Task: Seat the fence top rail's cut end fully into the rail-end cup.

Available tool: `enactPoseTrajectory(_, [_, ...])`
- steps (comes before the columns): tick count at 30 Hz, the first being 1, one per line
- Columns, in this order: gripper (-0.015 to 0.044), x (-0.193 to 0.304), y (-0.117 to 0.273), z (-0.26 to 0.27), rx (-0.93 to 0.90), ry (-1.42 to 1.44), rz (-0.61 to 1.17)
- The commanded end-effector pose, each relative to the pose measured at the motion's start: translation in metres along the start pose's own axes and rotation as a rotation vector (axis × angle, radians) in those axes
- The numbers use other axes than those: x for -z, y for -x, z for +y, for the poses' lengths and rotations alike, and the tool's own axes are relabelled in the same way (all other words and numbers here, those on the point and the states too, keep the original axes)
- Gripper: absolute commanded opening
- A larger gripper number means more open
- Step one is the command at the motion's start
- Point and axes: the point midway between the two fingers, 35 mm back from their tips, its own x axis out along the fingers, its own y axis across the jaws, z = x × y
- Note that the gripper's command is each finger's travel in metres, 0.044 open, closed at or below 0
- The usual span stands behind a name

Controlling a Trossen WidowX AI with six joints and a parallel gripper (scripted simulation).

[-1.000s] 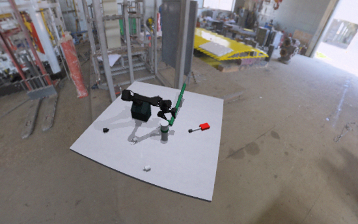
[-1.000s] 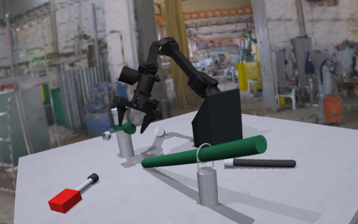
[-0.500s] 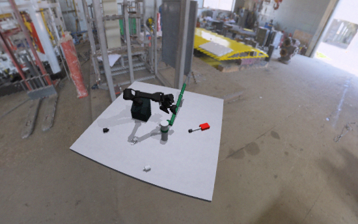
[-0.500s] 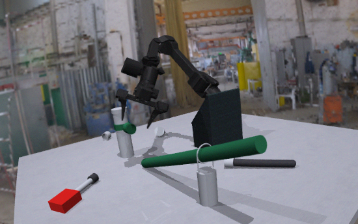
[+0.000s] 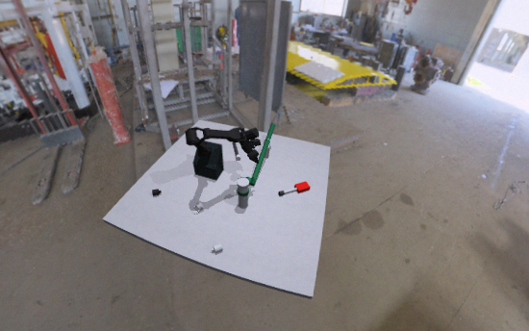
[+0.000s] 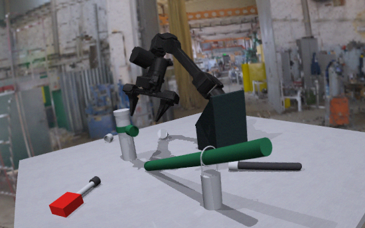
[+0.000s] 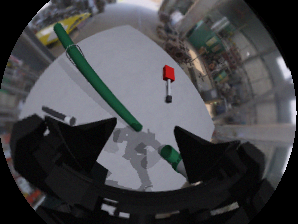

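The green rail (image 5: 263, 156) (image 6: 235, 153) (image 7: 102, 90) slants through the wire loop (image 6: 209, 146) of the short grey post (image 6: 212, 192). Its far end is raised; its cut end is low, at or near the table, outside the cup. The big grey post (image 5: 242, 201) (image 6: 127, 147) stands upright. Its green brace band (image 6: 121, 129) sits in the upper part, some way below the cap (image 6: 122, 113). The green rail-end cup (image 6: 132, 130) (image 7: 170, 152) hangs on the band, its mouth towards the rail side. My gripper (image 6: 145, 118) (image 7: 145, 124) is open and empty, above the table near the post, touching neither rail nor cup.
A red block with a rod (image 5: 302, 187) (image 6: 67, 203) (image 7: 168, 73) lies on the rail's side of the post. A dark rod with a white end (image 6: 269, 166) lies behind the short post. Small white pieces (image 5: 217, 248) (image 6: 162, 134) and a black piece (image 5: 156, 192) lie elsewhere.
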Motion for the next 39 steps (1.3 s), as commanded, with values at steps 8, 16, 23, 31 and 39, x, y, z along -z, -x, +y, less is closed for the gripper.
enactPoseTrajectory(8, [0.044, -0.034, 0.032, 0.024, 0.023, -0.57, -0.003])
enactPoseTrajectory(16, [0.044, -0.034, 0.032, 0.024, 0.023, -0.57, -0.003])
enactPoseTrajectory(23, [0.044, -0.036, 0.028, 0.026, 0.015, -0.649, 0.019])
enactPoseTrajectory(31, [0.044, -0.048, -0.002, 0.042, 0.02, -1.238, 0.203])
enactPoseTrajectory(39, [0.044, -0.051, -0.037, 0.066, 0.182, -1.866, 0.423])
